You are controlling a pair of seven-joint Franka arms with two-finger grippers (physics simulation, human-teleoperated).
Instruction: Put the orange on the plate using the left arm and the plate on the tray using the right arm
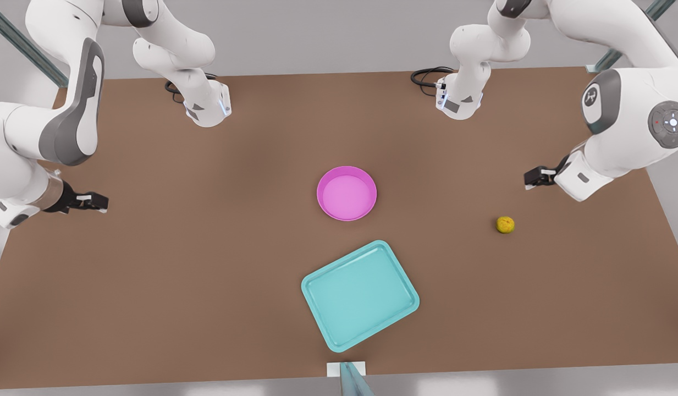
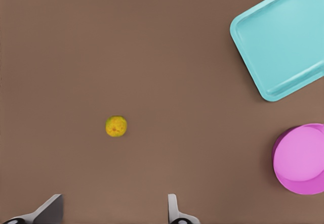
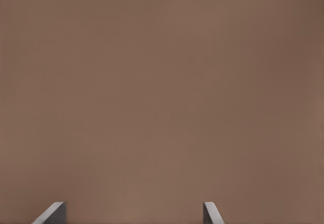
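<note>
The orange (image 1: 505, 224) sits alone on the bare brown tabletop (image 1: 179, 275), toward the edge at the front view's right and well apart from everything else; in the left wrist view the orange (image 2: 116, 126) lies on open surface ahead of the claw fingers (image 2: 173, 211), touching neither. The plate (image 1: 347, 193), a round magenta dish with a raised rim, rests near the middle of the tabletop with nothing in it, and in the left wrist view the plate (image 2: 301, 158) appears off to the side beyond the orange. The tray (image 1: 360, 295), teal and turned at an angle to the tabletop's edges, lies between the plate and the near edge, close to the plate but not touching it; the tray (image 2: 283, 42) also holds nothing. The left claw (image 1: 536, 177) hangs above the tabletop by the edge at the front view's right, near the orange yet clear of it, its fingers spread apart with nothing between them. The right claw (image 1: 91, 202) waits over the opposite edge, at the front view's left, well away from all three items; its fingers (image 3: 212, 214) are likewise spread wide over bare tabletop, gripping nothing. Both arm bases stand along the far edge.
</note>
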